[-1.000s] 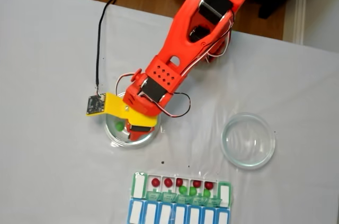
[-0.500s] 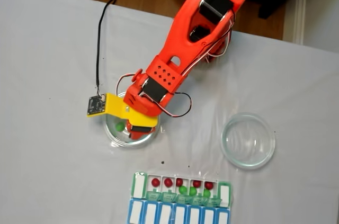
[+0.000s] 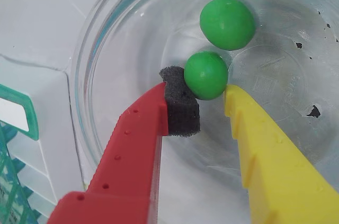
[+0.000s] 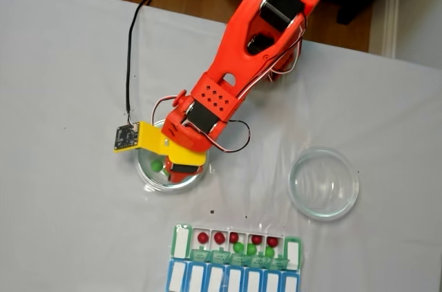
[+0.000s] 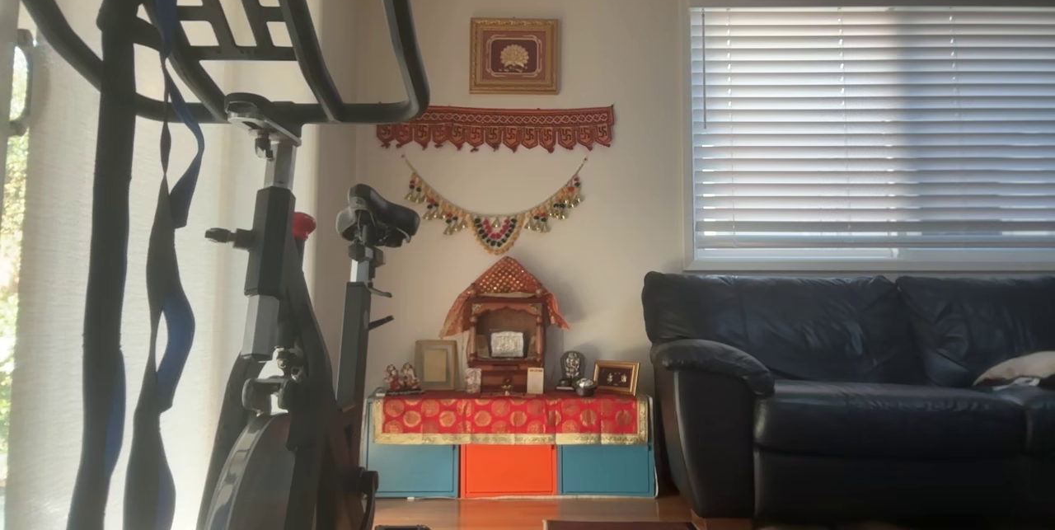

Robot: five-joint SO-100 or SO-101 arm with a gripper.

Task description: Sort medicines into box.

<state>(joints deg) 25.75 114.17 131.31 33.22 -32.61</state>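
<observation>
The pincer (image 3: 207,94) is spread open, a green ball (image 3: 206,75) bracketed right between its tips. A second green ball (image 3: 227,23) is seen just beyond, in the glass dish (image 3: 92,49).

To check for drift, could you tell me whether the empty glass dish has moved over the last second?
No. The empty glass dish sits at the same spot above the box's right end in the fixed view.

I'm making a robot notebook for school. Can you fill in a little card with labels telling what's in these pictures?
Gripper: reaching into the left glass dish
Fingers: red one with a foam pad, yellow one, on either side of a green ball
Second green ball: lies free in the same dish
Right glass dish: holds no balls
Pill box: red and green balls in its open compartments
</observation>
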